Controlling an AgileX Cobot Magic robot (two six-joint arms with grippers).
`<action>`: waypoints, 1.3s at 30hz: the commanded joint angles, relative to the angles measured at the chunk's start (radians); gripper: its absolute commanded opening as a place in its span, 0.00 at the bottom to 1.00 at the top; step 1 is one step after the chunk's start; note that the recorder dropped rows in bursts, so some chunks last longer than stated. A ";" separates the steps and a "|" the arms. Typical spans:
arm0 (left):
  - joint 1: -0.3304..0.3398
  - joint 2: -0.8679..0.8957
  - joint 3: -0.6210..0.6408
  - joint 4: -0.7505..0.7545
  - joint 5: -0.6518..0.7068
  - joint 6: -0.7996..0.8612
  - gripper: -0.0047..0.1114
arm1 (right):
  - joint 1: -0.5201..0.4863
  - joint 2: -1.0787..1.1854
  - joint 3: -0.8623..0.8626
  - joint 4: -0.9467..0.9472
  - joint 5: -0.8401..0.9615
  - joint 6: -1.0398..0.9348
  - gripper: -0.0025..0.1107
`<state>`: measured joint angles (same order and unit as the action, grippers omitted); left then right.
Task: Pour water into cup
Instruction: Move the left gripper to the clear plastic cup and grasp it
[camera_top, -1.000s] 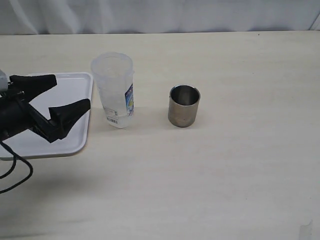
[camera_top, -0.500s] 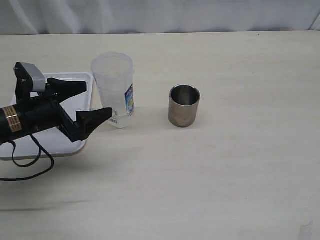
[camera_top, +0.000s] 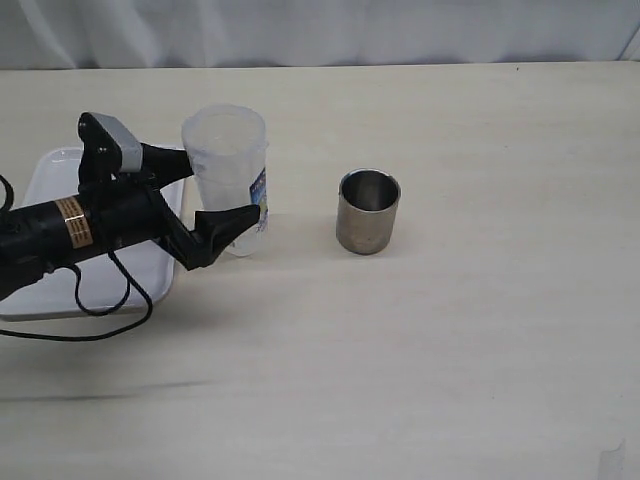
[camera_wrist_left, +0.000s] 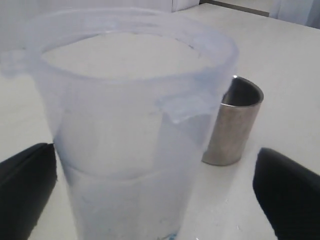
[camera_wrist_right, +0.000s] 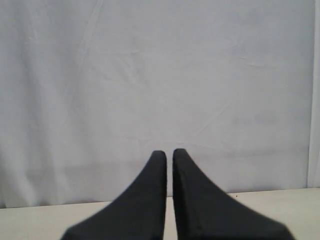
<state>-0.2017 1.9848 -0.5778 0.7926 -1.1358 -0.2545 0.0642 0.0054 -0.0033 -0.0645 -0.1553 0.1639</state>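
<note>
In the exterior view, the left gripper (camera_top: 222, 186) reaches in from the left with its jaws spread wide on either side of the translucent plastic container (camera_top: 226, 140), one finger behind it and one in front. The container stands upright on the pale table (camera_top: 480, 330), just beside the white tray (camera_top: 45, 172). The steel cup (camera_top: 369, 212) stands upright to the container's right, apart from it and from the gripper. In the left wrist view, the container fills the space between the two black fingers (camera_wrist_left: 287, 197). One finger stands clear of its wall; whether the other touches it cannot be told. A faint line across the container's lower part marks the water (camera_wrist_left: 125, 205) inside it. The cup shows just past the container's side, its shiny rim open upward. In the right wrist view, the right gripper (camera_wrist_right: 165, 153) has its jaws drawn together with only a thin slit between the tips. It holds nothing and faces a white curtain (camera_wrist_right: 160, 75) above the table edge.
</note>
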 joint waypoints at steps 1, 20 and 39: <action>-0.018 0.002 -0.006 -0.082 0.002 0.014 0.95 | -0.006 -0.005 0.003 0.003 0.004 0.001 0.06; -0.110 0.119 -0.108 -0.192 -0.020 0.064 0.95 | -0.006 -0.005 0.003 0.003 0.004 0.001 0.06; -0.124 0.119 -0.116 -0.212 -0.022 0.064 0.94 | -0.006 -0.005 0.003 0.003 0.008 0.001 0.06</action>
<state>-0.3159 2.1024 -0.6917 0.5904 -1.1418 -0.1942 0.0642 0.0054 -0.0033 -0.0645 -0.1553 0.1639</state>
